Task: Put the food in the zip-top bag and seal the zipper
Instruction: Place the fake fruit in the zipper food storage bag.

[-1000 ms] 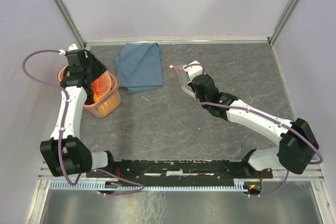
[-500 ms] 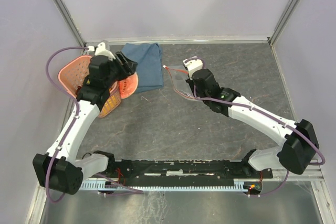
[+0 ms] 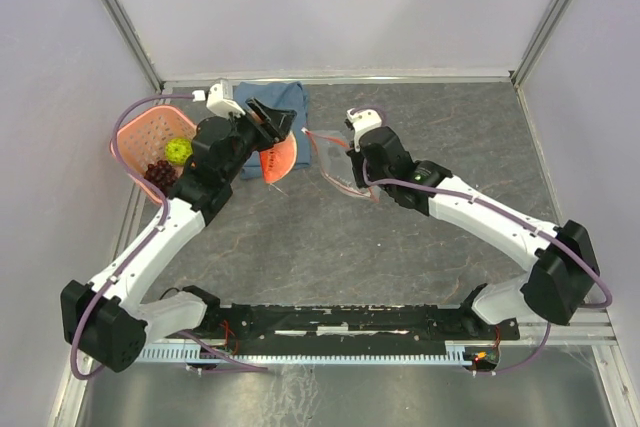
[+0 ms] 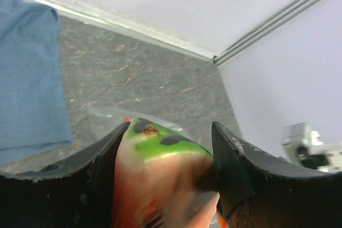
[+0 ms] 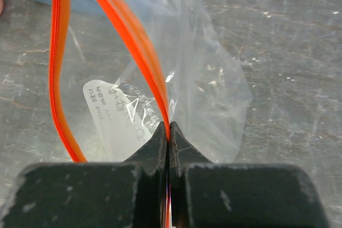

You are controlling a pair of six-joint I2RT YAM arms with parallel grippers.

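The watermelon slice, green-rinded, is clamped between the fingers of the left gripper (image 4: 170, 132) and is carried at the upper middle of the overhead view, just left of the zip-top bag (image 5: 208, 84), apparently so that it can be dropped through the mouth. The bag is seen right of centre in that view, its lower part resting on the table (image 3: 330, 247). One side of the zipper (image 5: 60, 25) is pinched flat in the fully closed right gripper (image 5: 168, 129). The other side bows away at the left of the right wrist view, so the mouth is judged to be held open on purpose for loading.

At the upper left of the overhead view, the pink basket (image 3: 128, 132) is seen with the yellow-green bumpy ball (image 3: 178, 149) and the grape bunch (image 3: 160, 172) left inside. The blue cloth (image 4: 26, 78) lies flat behind the raised watermelon slice. No food is seen inside the bag, and sealing is not yet begun.
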